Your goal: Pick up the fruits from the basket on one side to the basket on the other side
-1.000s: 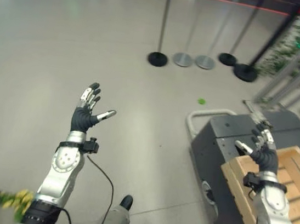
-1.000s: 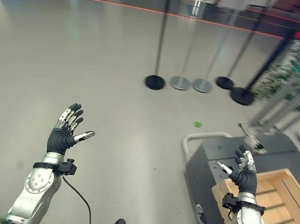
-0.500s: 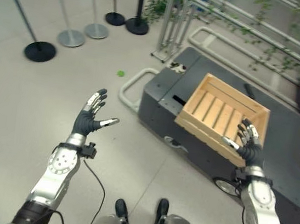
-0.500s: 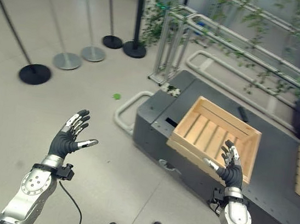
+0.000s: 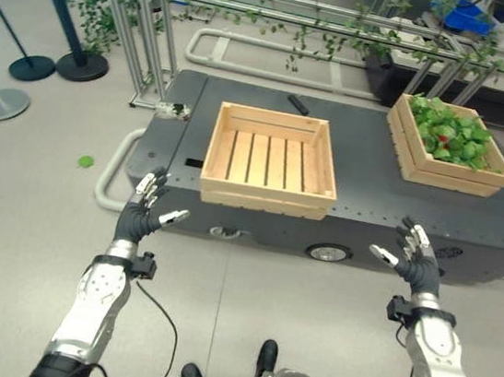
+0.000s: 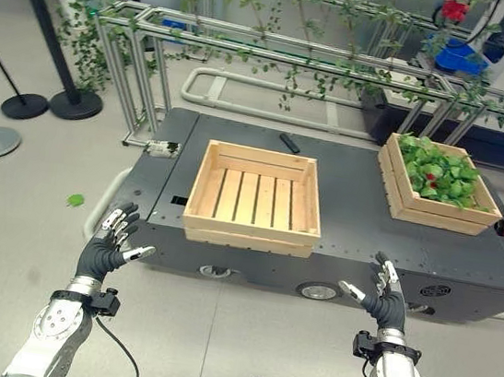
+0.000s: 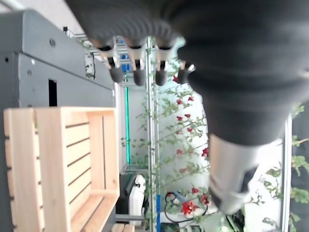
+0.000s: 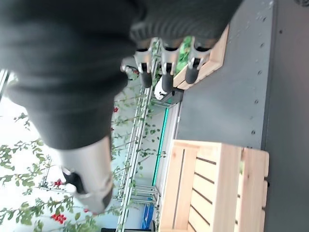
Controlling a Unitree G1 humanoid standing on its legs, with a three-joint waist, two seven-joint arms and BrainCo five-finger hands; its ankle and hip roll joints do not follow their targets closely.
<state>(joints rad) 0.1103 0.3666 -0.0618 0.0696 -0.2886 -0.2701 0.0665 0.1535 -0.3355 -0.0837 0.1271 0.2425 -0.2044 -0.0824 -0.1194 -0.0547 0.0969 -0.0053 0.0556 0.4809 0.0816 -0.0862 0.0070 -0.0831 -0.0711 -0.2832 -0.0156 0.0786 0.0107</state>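
Observation:
Two wooden crates stand on a low dark grey platform (image 5: 362,198) ahead of me. The nearer, middle crate (image 5: 265,195) is slatted and holds nothing. The crate at the right (image 5: 414,154) is full of green leafy produce (image 5: 450,133) with a spot of red in it. My left hand (image 5: 139,218) is raised over the floor before the platform's left end, fingers spread and straight, holding nothing. My right hand (image 5: 416,263) is held up the same way, open, in front of the platform's right part. Past the left hand's fingers (image 7: 137,67), the left wrist view shows the bare crate (image 7: 58,164).
A metal rail frame (image 5: 286,2) hung with vines runs behind the platform. Black and grey stanchion bases (image 5: 31,66) stand on the floor at the left. A small black object (image 5: 297,104) lies on the platform behind the middle crate. A green leaf (image 5: 85,161) lies on the floor.
The whole picture has swung round: the camera turned from bare floor and stanchions to face the platform squarely. Both hands stay raised and open.

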